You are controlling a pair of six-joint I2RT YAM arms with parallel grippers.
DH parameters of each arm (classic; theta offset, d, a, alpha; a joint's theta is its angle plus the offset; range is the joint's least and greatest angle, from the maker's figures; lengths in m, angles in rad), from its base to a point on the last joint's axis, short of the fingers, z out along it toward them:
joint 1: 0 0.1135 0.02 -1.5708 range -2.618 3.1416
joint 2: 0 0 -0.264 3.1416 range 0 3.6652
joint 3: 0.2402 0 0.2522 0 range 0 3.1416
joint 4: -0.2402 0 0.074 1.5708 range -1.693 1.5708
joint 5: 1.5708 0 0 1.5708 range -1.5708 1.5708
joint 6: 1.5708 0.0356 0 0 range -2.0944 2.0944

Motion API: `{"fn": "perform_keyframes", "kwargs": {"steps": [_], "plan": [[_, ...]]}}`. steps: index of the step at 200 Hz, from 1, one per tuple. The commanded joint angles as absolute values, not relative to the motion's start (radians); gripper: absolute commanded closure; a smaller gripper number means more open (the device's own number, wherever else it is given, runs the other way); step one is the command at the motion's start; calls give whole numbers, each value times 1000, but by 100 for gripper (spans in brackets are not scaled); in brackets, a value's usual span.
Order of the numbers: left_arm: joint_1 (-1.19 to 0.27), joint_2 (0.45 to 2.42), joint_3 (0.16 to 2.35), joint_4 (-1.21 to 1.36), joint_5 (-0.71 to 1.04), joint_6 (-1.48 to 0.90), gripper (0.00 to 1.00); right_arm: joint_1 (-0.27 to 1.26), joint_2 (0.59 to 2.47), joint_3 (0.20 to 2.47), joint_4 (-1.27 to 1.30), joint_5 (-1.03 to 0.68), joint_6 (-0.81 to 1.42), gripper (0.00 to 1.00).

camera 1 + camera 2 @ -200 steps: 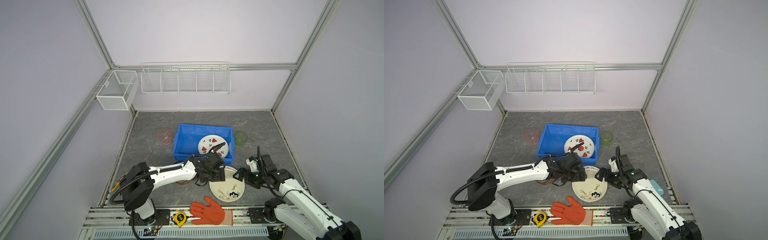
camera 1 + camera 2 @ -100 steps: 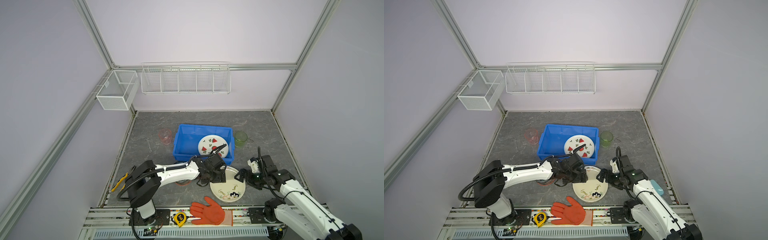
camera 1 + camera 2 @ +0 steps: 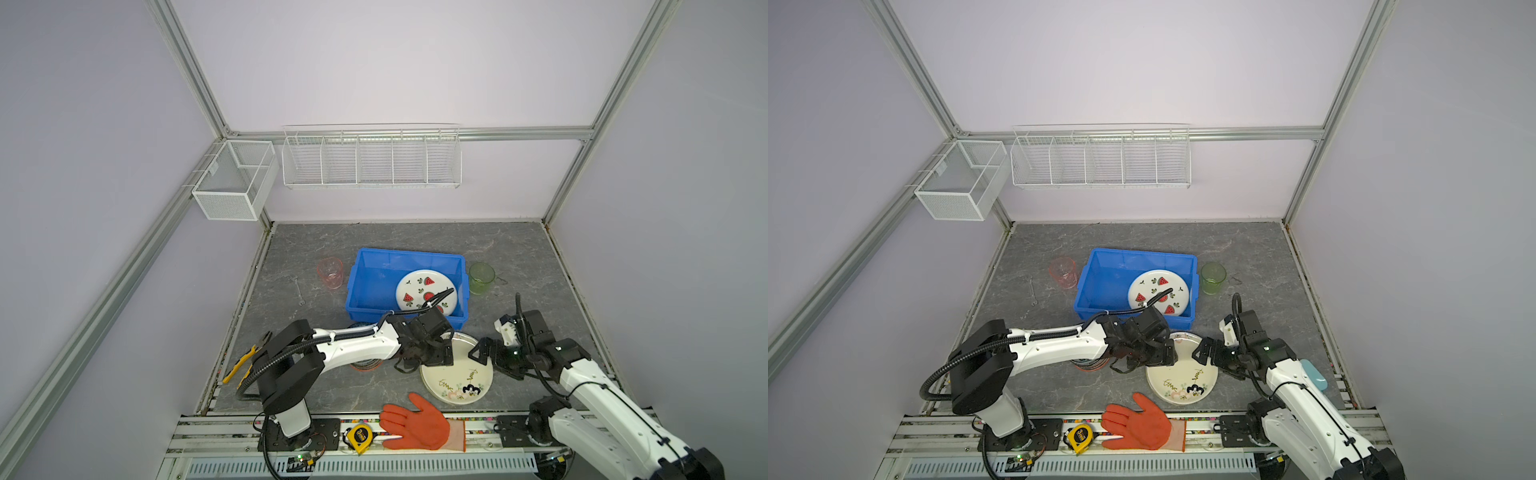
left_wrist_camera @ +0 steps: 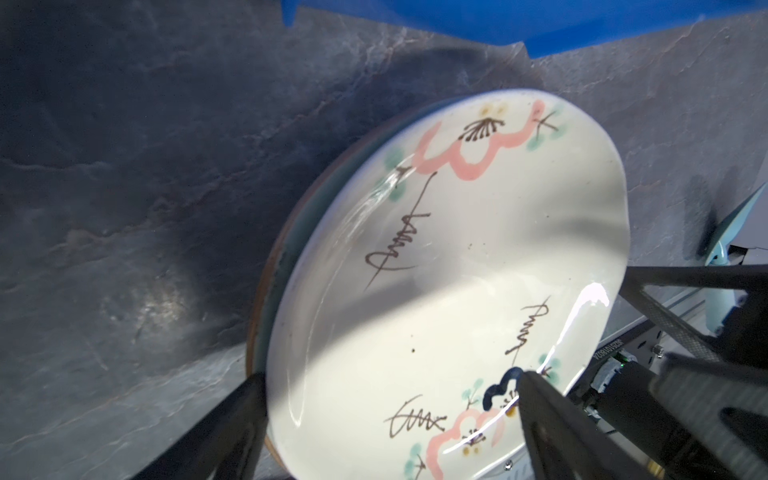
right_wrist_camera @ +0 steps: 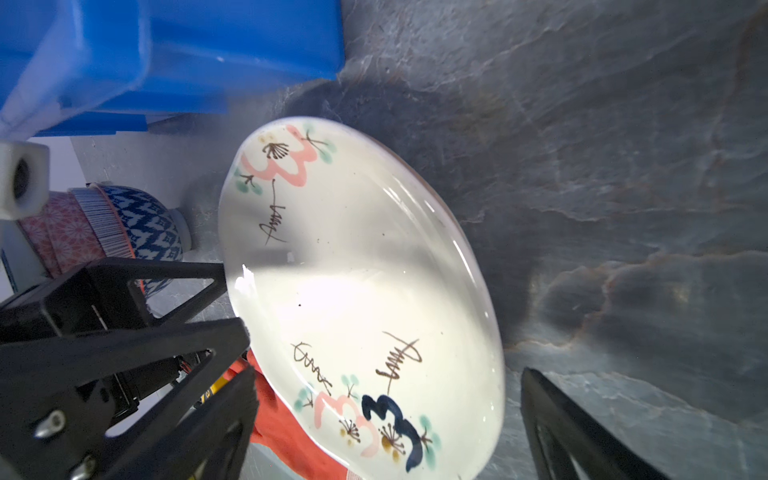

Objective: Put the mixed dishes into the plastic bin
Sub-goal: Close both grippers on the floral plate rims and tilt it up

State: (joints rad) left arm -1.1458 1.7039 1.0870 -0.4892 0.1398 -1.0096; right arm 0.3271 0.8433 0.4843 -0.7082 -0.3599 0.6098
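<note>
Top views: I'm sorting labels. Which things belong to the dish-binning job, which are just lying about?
Job: bin, watermelon plate, floral plate, mint plate under it, bowls, pink cup, green cup.
Lying about: glove, tape measure, pliers, wrench, wire baskets.

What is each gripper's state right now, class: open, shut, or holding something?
Left gripper: open, poised at the floral plate, holding nothing.
Right gripper: open at the same plate, holding nothing.

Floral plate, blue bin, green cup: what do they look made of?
Floral plate: probably glazed ceramic, with a glossy cream surface, sharp highlights and painted flowers. Blue bin: moulded plastic, with uniform bright colour and a soft sheen. Green cup: translucent plastic or glass; I cannot tell which.
</note>
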Motion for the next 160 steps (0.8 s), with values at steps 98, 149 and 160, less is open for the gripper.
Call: {"fn": "perform_keyframes", "kwargs": {"steps": [98, 149, 160], "plan": [[-1150, 1761, 1166, -436, 199, -1025, 8, 333, 842, 488, -705, -405, 606, 0], [-1150, 1771, 1171, -419, 211, -1034, 8, 332, 847, 486, -687, -420, 615, 0], [-1150, 1776, 1172, -417, 214, -1033, 8, 333, 848, 486, -678, -424, 619, 1]]}}
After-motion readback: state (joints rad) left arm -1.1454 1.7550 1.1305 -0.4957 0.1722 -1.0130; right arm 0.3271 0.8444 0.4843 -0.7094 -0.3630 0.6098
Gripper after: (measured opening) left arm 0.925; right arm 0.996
